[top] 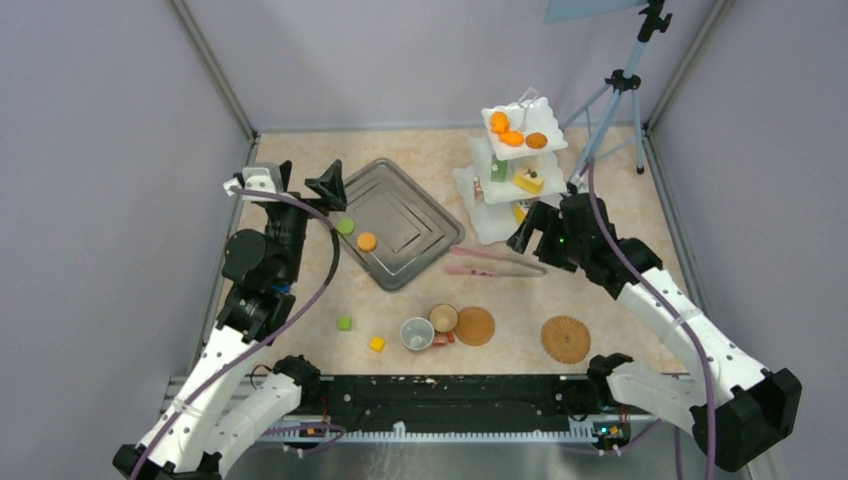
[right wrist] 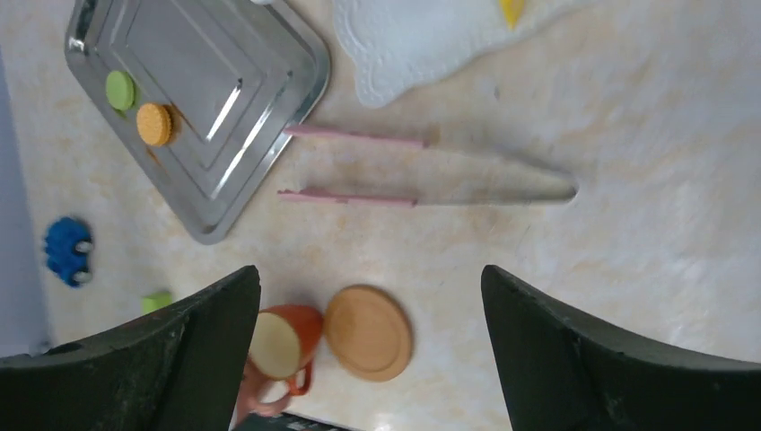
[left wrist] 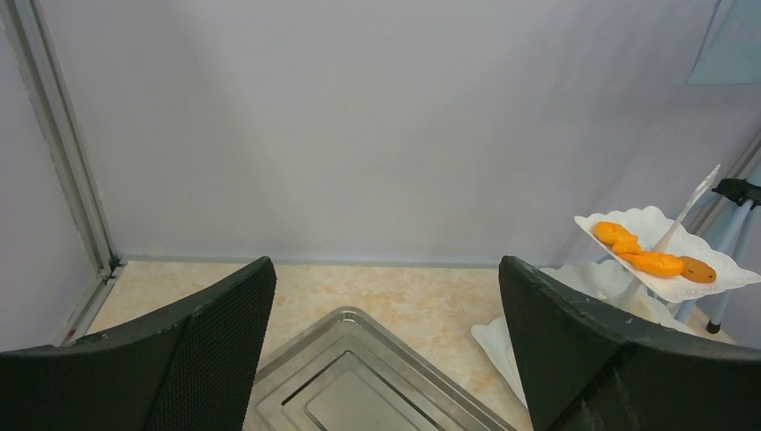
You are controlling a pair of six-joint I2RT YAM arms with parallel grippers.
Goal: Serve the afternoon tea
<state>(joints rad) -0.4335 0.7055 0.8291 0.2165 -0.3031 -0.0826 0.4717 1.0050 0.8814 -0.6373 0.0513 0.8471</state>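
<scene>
- The right gripper [top: 533,232] stands wide open with nothing between its jaws, just on the near side of the lowest plate of the white stand [top: 490,228].
- The left gripper [top: 306,186] is also wide open and empty, above the far left corner of the steel tray [top: 410,215].
- We judge that the step in hand is to fetch the two pastries on the tray, the orange round [top: 367,241] and the green round [top: 345,226], and to bring them to the stand.
- Both rounds lie side by side on the left part of the tray. They are well apart to the left of the right gripper, and near the left gripper, on its near right side.
- To do it well, we would come down straight over one round, with one jaw on each side, and close gently, because such a flat piece can slide on steel.
- The pink tongs [top: 495,263] lie just beside the right gripper, on its near left side, so we should pass above them.
- The cups [top: 417,333] and the mats [top: 566,339] are at the near side of the table.
</scene>
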